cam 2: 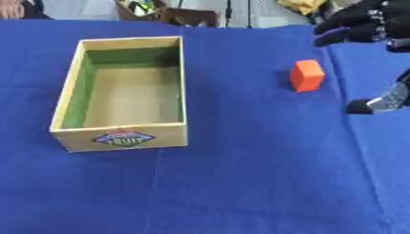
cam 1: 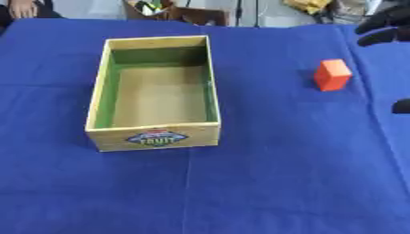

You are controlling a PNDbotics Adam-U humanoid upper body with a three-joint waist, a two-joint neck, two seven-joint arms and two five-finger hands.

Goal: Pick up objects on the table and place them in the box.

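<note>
Orange block (cam 2: 307, 75) sits near bench's (cam 2: 240, 183) right edge, apart from empty wooden box (cam 2: 120, 137). Right hand (cam 2: 360, 23) fingers spread, holding nothing; hasty reach may topple it.

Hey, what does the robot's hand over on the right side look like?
The right hand is mostly black, with chunky dark fingers along the upper right edge. Lower down, a silver metallic segment ends in a rounded black tip. No cables show, but whitish markings do.

One box (cam 1: 153, 137); one orange block (cam 1: 331, 74); one hand (cam 2: 364, 23).
</note>
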